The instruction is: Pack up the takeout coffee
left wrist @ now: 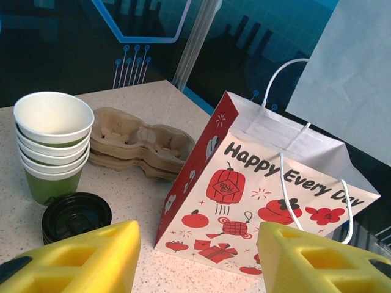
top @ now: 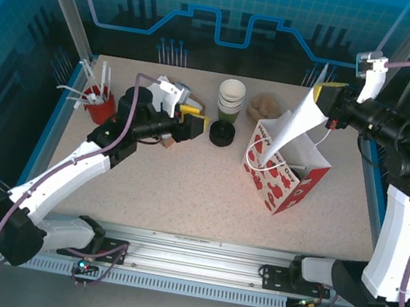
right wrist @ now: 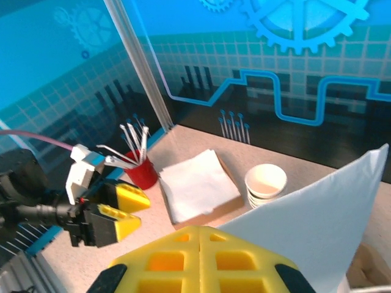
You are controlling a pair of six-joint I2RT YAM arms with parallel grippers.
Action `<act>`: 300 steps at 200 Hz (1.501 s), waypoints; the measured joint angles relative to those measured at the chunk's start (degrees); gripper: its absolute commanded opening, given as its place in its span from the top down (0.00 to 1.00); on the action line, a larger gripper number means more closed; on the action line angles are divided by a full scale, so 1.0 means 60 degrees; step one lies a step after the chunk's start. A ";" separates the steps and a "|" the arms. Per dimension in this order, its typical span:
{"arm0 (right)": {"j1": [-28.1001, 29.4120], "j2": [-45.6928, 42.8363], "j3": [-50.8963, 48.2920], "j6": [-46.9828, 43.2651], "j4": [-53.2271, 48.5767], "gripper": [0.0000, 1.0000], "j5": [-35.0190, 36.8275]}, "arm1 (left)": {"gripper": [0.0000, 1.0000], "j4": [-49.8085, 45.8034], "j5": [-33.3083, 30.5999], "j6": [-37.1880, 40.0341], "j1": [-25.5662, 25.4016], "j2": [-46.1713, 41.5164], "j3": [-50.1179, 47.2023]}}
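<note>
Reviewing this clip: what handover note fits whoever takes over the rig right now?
Left gripper: open, empty, above the table near the black lid stack, facing the gift bag.
Right gripper: shut on a loose white paper sheet, holding it over the bag's mouth; the bag stands tilted.
The lidless cup stack sits behind the lids, apart from the bag.
Done: bag mouth open. Whether the takeout coffee is inside cannot be told.
To do: check the bag; if it lacks the coffee, pack it.
</note>
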 measured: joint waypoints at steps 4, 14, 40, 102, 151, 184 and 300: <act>-0.0080 0.0036 0.0000 -0.0084 -0.0095 1.00 -0.0025 | 0.45 -0.0040 0.0000 0.0011 -0.0018 0.0036 0.0033; -0.0270 0.0146 -0.0025 -0.0229 -0.0339 1.00 -0.0062 | 0.45 -0.0084 0.0000 0.0036 -0.0073 0.0120 0.0102; -0.0448 0.0452 -0.0164 -0.0390 -0.0688 1.00 -0.0248 | 0.45 -0.0160 0.0000 0.0080 -0.0182 0.0259 0.0175; -0.0459 0.0437 -0.0812 0.0051 -0.0561 1.00 -0.1209 | 0.45 -0.0299 0.0000 0.0080 -0.0233 0.0390 0.0211; -0.0459 0.0262 -0.0798 0.0594 -0.0157 1.00 -0.1858 | 0.44 -0.0313 0.0000 0.0080 -0.0248 0.0401 0.0211; -0.0732 0.0259 -0.0765 0.0645 -0.0146 1.00 -0.1712 | 0.44 -0.0317 0.0000 0.0080 -0.0259 0.0401 0.0211; -0.1701 0.0787 -0.1184 0.0637 -0.0812 1.00 0.0871 | 0.44 -0.0324 -0.0004 0.0080 -0.0317 0.0401 0.0215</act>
